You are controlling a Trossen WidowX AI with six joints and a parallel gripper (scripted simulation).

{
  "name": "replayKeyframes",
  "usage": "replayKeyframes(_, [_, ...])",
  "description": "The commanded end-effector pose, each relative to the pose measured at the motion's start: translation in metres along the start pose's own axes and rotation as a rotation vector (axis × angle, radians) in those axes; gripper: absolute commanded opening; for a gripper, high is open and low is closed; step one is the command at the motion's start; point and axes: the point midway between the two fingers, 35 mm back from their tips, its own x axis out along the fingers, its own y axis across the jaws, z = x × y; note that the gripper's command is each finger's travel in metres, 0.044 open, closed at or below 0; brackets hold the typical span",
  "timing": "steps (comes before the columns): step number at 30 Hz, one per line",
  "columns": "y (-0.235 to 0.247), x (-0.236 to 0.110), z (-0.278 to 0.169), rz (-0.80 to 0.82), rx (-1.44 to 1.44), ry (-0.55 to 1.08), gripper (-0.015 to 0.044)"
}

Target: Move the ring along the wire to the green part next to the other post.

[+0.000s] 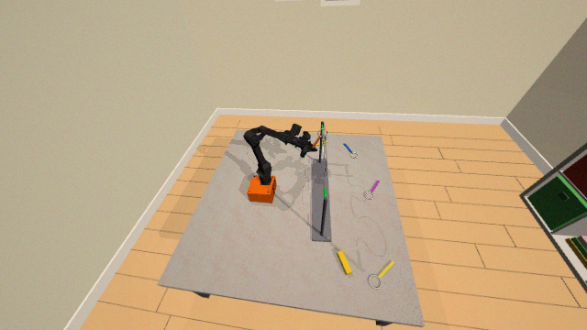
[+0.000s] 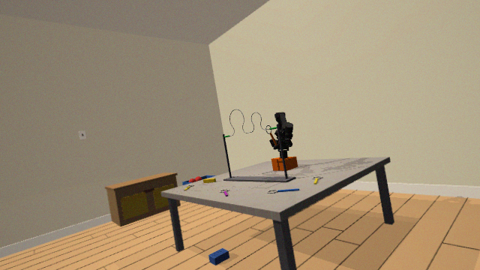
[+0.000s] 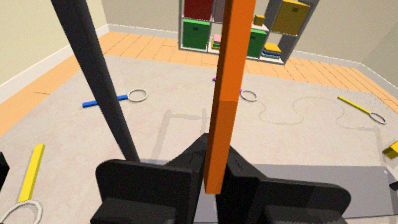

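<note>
The orange handle point(image 1: 316, 141) point(image 2: 273, 142) point(image 3: 227, 90) stands nearly upright between my fingers. Its ring point(image 1: 322, 134) point(image 2: 271, 134) sits around the green wire part point(image 2: 273, 128) by the far post point(image 1: 320, 148) point(image 2: 282, 154) point(image 3: 95, 75). My gripper point(image 1: 311, 147) point(image 2: 277, 143) point(image 3: 210, 138) is shut on the handle's lower end, close beside that post. The thin grey wire point(image 2: 244, 121) loops away to the other post point(image 1: 323, 213) point(image 2: 226, 155) with its green part point(image 1: 325, 192) point(image 2: 226, 136). In the wrist view the ring is out of frame.
The posts stand on a dark base plate point(image 1: 321, 231) point(image 2: 259, 179) point(image 3: 325, 175). Loose rings with blue point(image 1: 349, 149) point(image 3: 107, 101), magenta point(image 1: 372, 189) and yellow point(image 1: 382, 272) point(image 3: 357, 106) handles and a yellow block point(image 1: 344, 262) lie on the table. Another yellow-handled ring point(image 3: 31, 172) lies near the post.
</note>
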Motion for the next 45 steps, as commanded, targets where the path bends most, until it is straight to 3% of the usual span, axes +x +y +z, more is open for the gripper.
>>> replayKeyframes(1, [0.005,-0.001,0.002,-0.004,0.007,-0.005,-0.015])
replayKeyframes(45, [0.029,0.004,-0.017,-0.002,0.01,-0.007,-0.015])
